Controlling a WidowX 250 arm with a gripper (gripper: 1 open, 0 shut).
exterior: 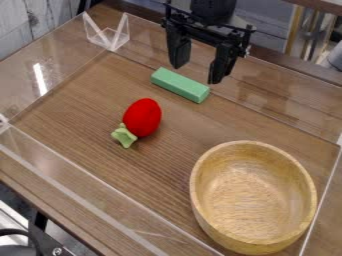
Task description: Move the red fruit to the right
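Red and matte, the fruit (143,116) lies left of the wooden bowl (254,198). The gripper (209,62) stands wide open, empty, beyond it near the green block (181,85); descending off-centre could send the rounded fruit rolling.

Black robot arm, black fingers (205,79)

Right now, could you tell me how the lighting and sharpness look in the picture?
Camera view: soft, fairly even light; no highlights on the red fruit; bright interior in the wooden bowl with a darker shade along its inner rim; the black gripper lacks fine detail; the whole image is slightly soft.
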